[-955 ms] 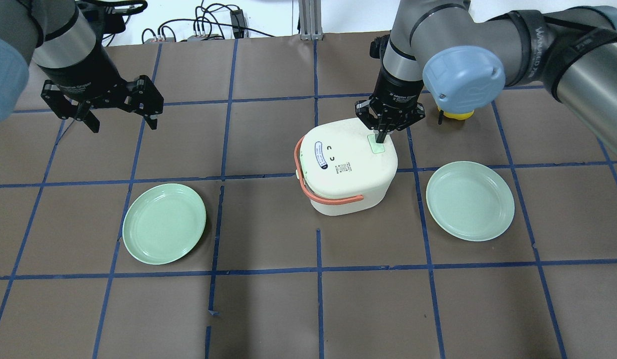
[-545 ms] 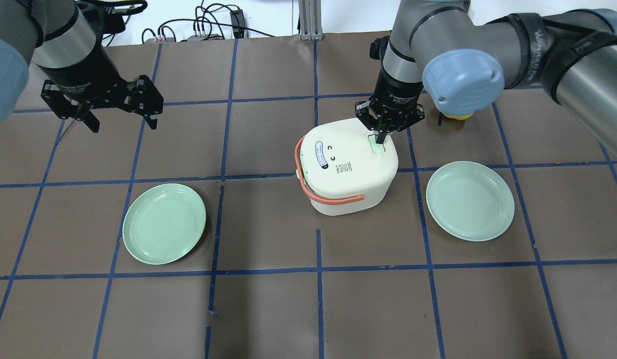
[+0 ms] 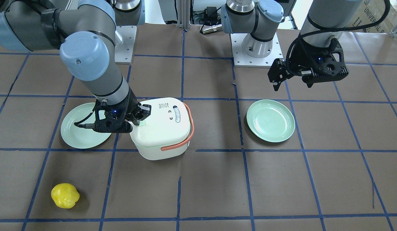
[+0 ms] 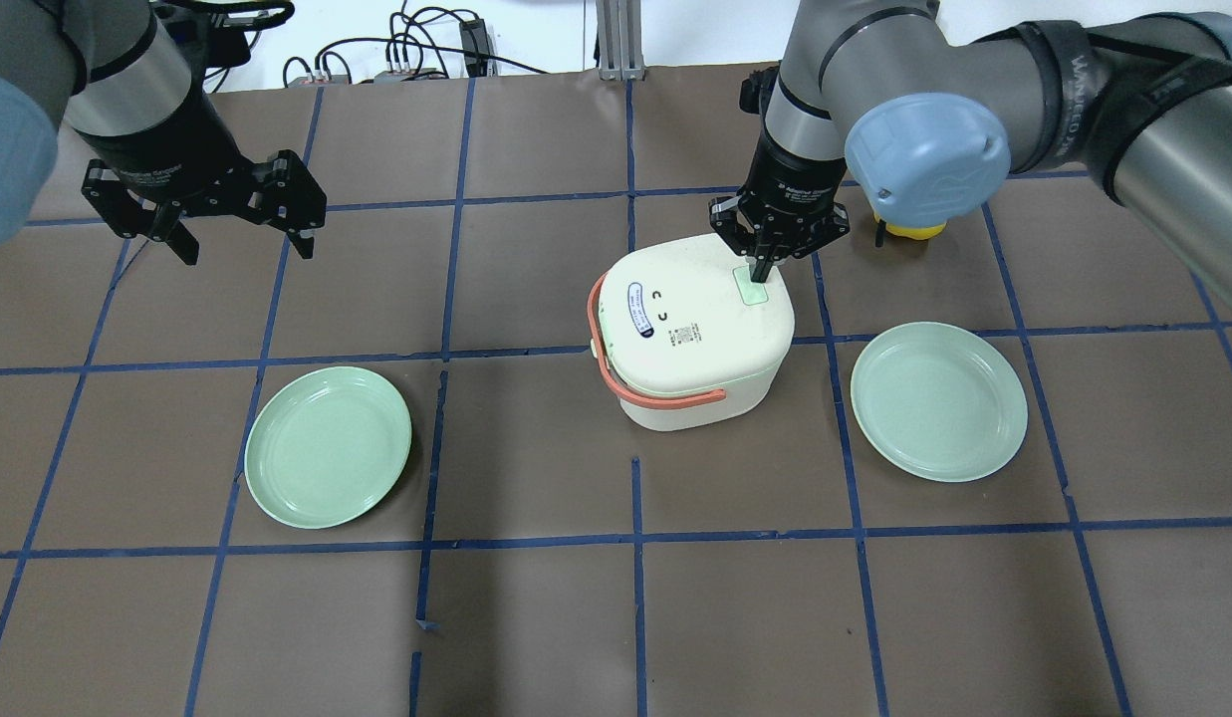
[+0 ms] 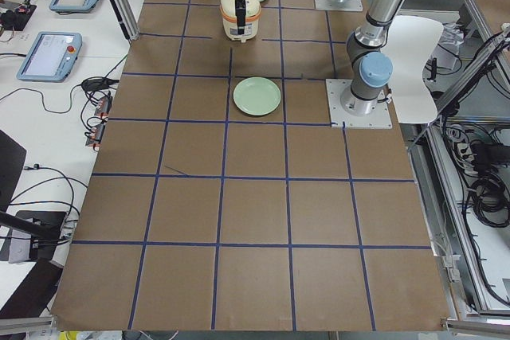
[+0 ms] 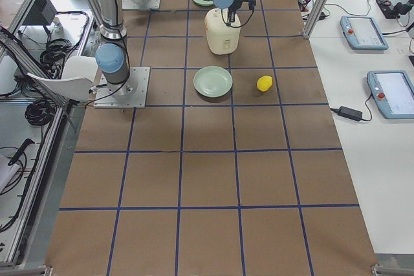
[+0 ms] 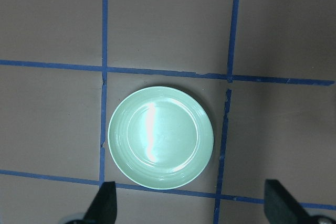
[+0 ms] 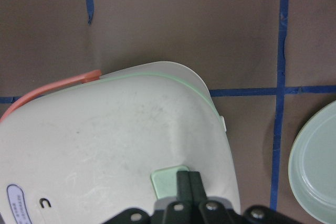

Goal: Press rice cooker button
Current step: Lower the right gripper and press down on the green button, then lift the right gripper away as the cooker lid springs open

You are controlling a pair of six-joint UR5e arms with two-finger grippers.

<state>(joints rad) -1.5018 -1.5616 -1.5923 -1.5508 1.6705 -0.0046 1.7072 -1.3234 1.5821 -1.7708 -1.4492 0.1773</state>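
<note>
The cream rice cooker (image 4: 690, 334) with an orange handle stands mid-table, also in the front view (image 3: 159, 128). Its pale green button (image 4: 753, 291) is on the lid's right side and shows in the right wrist view (image 8: 167, 182). My right gripper (image 4: 763, 267) is shut and empty, pointing straight down with its fingertips on the button's far end, as in the front view (image 3: 138, 121) and the right wrist view (image 8: 189, 179). My left gripper (image 4: 245, 244) is open and empty, hovering high at the far left; it also shows in the left wrist view (image 7: 191, 205).
A green plate (image 4: 328, 446) lies left of the cooker, below my left gripper (image 7: 160, 137). A second green plate (image 4: 938, 400) lies right of the cooker. A yellow object (image 3: 65, 195) sits beyond the cooker, partly hidden by my right arm in the overhead view.
My right gripper's shut fingertips stayed at the green button, dipping slightly onto it and lifting a little again. The left arm has not moved.
</note>
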